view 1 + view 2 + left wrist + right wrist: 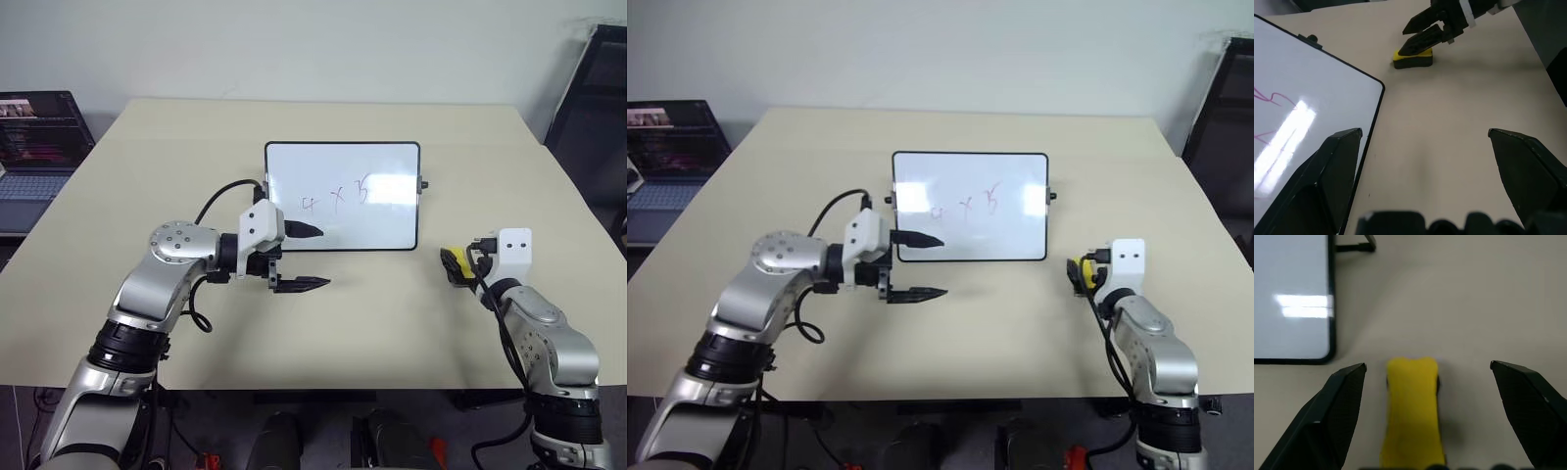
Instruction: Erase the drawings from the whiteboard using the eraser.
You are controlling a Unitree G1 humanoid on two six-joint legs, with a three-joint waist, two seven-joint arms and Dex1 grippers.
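Observation:
The whiteboard (343, 162) stands at the table's middle, with the faint reddish drawings (338, 199) near its centre. My left gripper (312, 258) hovers open in front of the board's lower left corner, pointing right; one finger is in front of the board and the other over bare table. The eraser (1413, 406), a yellow block with a black underside, lies on the table right of the board's lower right corner. My right gripper (1428, 364) is open around it, a finger on each side and apart from it. The left wrist view shows the eraser (1413, 58) under the right gripper (1420, 32).
A laptop (34, 147) stands on a lower surface off the table's left side. A black frame (598, 88) stands beyond the table's right edge. Bare table (392, 313) stretches between the board and the near edge.

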